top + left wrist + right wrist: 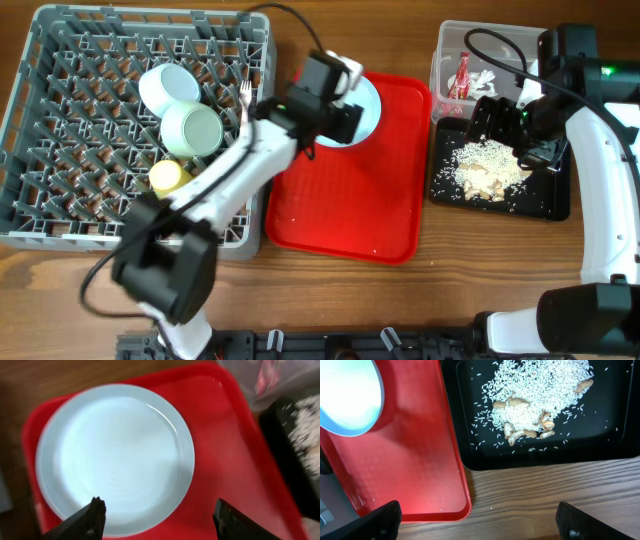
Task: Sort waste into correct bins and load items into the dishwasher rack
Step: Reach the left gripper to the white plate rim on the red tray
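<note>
The round pale blue plate (pixel 368 100) lies on the red serving tray (pixel 345 210). My left gripper (pixel 352 118) hovers over the plate's near edge, open and empty; in the left wrist view its jaws (pixel 157 520) straddle the plate's (pixel 115 455) rim. The grey dishwasher rack (pixel 60 225) holds the saucer (pixel 165 85), green bowl (pixel 192 130), yellow cup (pixel 170 177) and white fork (pixel 243 95). The clear tub (pixel 445 45) holds the red wrapper (pixel 462 75) and napkin (pixel 487 78). Food scraps (pixel 485 168) lie in the black tray (pixel 545 200). My right gripper (pixel 492 122) is open above it. The chopstick is out of view.
The red tray (pixel 410 460) sits between the rack and the black tray (pixel 600 425), with a few crumbs on it. Bare wooden table (pixel 545 485) lies in front of both trays. The right arm's cable loops over the clear tub.
</note>
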You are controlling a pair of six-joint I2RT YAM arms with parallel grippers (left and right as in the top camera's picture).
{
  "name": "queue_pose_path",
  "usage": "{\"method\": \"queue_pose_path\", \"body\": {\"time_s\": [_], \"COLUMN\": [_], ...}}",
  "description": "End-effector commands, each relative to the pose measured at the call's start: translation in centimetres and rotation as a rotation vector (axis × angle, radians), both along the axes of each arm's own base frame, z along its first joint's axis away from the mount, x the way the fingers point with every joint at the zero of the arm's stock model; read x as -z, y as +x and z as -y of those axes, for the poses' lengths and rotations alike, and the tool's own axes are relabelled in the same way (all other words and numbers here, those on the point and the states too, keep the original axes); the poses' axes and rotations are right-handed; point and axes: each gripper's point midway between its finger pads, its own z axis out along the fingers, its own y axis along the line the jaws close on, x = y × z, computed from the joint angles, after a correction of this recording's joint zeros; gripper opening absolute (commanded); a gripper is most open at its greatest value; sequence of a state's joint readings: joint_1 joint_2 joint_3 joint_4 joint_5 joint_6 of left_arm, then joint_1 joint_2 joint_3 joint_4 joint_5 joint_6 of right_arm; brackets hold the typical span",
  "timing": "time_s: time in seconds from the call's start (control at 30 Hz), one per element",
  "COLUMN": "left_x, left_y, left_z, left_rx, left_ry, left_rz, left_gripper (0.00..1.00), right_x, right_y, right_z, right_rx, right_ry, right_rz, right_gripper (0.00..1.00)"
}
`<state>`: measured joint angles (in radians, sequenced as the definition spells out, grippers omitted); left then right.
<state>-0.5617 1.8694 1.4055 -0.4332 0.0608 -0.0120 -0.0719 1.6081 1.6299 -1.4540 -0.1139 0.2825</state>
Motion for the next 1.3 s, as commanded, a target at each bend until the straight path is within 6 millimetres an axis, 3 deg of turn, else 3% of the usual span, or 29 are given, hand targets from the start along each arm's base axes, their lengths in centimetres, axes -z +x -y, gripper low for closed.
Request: {"method": "queue_pose_path", "body": {"time_s": [0.0, 0.2, 0.3, 0.43, 0.63, 0.67, 0.7, 0.73, 0.93, 1.1, 1.17, 1.27], "left_x": [4.1, 8.6, 10.1, 10.8, 11.3, 11.3, 11.3, 11.3, 11.6, 12.9, 13.5, 13.6], "left_y": [0.5, -0.5, -1.6, -3.8, -6.6, -7.0, -7.4, -7.6, -8.1, -7.4, -7.4, -7.4], "left_z": [0.5, 0.2, -0.2, 0.1, 1.4, 1.8, 2.4, 2.5, 3.0, 1.6, 1.4, 1.3], "left_rx": [0.049, 0.059, 0.069, 0.111, 0.171, 0.184, 0.200, 0.204, 0.220, 0.181, 0.177, 0.176], "left_ry": [0.131, 0.191, 0.224, 0.239, 0.280, 0.283, 0.284, 0.284, 0.295, 0.380, 0.397, 0.399], "left_rz": [0.019, -0.071, -0.126, -0.201, -0.244, -0.243, -0.240, -0.239, -0.238, -0.220, -0.226, -0.227], "left_gripper": [0.69, 0.69, 0.64, 0.62, 0.35, 0.33, 0.36, 0.40, 0.42, 0.42, 0.36, 0.20], "right_x": [-0.8, -0.8, -0.8, -0.8, -0.8, -0.8, -0.8, -0.8, -0.8, -0.8, -0.8, -0.8], "right_y": [0.2, 0.2, 0.2, 0.3, 0.2, 0.2, 0.2, 0.2, 0.2, 0.2, 0.2, 0.2], "right_z": [0.2, 0.2, 0.2, 0.2, 0.2, 0.2, 0.2, 0.2, 0.2, 0.2, 0.2, 0.2], "right_rx": [-0.015, -0.015, -0.016, -0.016, -0.018, -0.018, -0.019, -0.019, -0.019, -0.019, -0.019, -0.019], "right_ry": [-0.015, -0.015, -0.015, -0.015, -0.015, -0.015, -0.016, -0.016, -0.016, -0.016, -0.016, -0.016], "right_rz": [0.028, 0.030, 0.030, 0.031, 0.031, 0.031, 0.030, 0.030, 0.031, 0.031, 0.030, 0.031], "right_gripper": [1.00, 1.00, 1.00, 1.00, 1.00, 1.00, 1.00, 1.00, 1.00, 1.00, 1.00, 1.00]}}
